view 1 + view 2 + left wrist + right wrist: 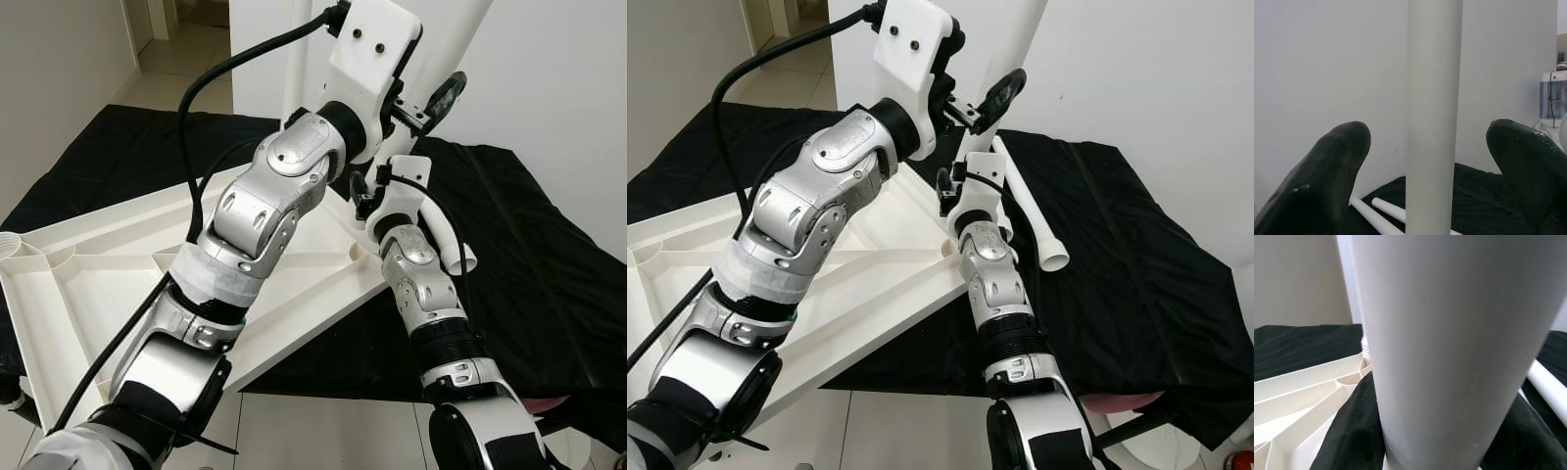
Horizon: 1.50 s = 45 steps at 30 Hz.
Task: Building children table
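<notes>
The white children's tabletop lies upside down on a black cloth, ribs facing up. A white table leg is held upright by my right gripper near its right-hand corner. My left gripper is raised high and open around the leg; in the left wrist view the leg runs between both fingers without touching them. My right gripper is lower, near the leg's base, shut on the leg, with black fingers pressed on either side.
A loose white leg lies on the black cloth to the right of the corner, with another beside it. A white wall stands right behind. Tiled floor runs along the near edge. A white appliance stands further off.
</notes>
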Tool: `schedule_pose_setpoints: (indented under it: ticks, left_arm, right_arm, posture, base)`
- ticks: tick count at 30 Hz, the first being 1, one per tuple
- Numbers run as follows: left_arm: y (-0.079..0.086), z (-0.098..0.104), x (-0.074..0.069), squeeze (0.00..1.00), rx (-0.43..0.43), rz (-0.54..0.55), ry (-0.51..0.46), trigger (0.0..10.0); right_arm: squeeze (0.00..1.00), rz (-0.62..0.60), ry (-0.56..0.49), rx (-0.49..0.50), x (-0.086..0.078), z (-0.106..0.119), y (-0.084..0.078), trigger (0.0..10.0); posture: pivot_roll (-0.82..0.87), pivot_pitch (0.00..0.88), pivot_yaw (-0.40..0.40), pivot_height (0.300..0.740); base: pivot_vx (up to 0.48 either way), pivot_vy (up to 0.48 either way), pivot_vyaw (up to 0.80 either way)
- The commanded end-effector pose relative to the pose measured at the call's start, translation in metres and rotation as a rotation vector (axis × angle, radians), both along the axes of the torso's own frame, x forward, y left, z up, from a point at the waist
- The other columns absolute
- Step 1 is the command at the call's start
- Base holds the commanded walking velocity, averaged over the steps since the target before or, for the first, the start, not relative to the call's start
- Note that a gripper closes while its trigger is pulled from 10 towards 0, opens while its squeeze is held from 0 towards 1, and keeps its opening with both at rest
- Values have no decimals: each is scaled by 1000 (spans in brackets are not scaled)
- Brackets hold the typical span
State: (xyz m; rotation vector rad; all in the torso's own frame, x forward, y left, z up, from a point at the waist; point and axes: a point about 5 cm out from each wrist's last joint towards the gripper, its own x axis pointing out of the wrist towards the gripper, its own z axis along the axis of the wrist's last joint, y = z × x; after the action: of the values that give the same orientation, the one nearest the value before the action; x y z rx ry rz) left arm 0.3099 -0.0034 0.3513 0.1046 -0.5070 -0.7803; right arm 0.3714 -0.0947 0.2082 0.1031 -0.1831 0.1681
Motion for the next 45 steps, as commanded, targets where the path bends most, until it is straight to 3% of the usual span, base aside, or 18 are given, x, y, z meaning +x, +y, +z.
schedule_pose_setpoints:
  ticks: [1,9,22,24,28,30,33,38,45]
  left_arm:
    - [-11,-1,-7,0,109,-188,-30,10000]
    - [-5,0,7,0,89,-120,-16,10000]
    - [7,8,17,0,70,-79,-21,10000]
    - [22,2,25,0,73,-59,-20,10000]
    - [34,-4,29,0,77,-50,-20,10000]
    - [52,-8,35,0,85,-49,-21,10000]
    - [59,-9,37,0,89,-39,-22,10000]
    - [63,-10,41,0,91,-34,-23,10000]
    - [54,-20,39,0,94,-133,-10,10000]
  right_arm:
    - [0,27,-34,-14,-1,7,4,10000]
    - [0,102,-109,-24,-10,10,10,10000]
    - [0,200,-209,-25,-22,12,7,10000]
    - [0,223,-225,-14,-26,10,4,10000]
    - [0,243,-235,-11,-28,9,4,10000]
    - [0,274,-249,-16,-33,7,5,10000]
    - [0,285,-252,-13,-34,5,6,10000]
    - [0,295,-255,-10,-35,4,7,10000]
    - [0,213,-197,-12,-25,2,6,10000]
  posture:
    - [39,0,-100,740]
    - [36,0,-95,740]
    - [33,0,-83,740]
    - [34,0,-82,740]
    - [35,0,-78,740]
    - [37,0,-75,740]
    - [40,0,-73,740]
    - [43,0,-72,740]
    - [45,0,-73,740]
  base:
    - [0,0,0]
    - [0,0,0]
    - [0,0,0]
    - [0,0,0]
    - [0,0,0]
    - [0,0,0]
    - [0,0,0]
    - [0,0,0]
    - [0,0,0]
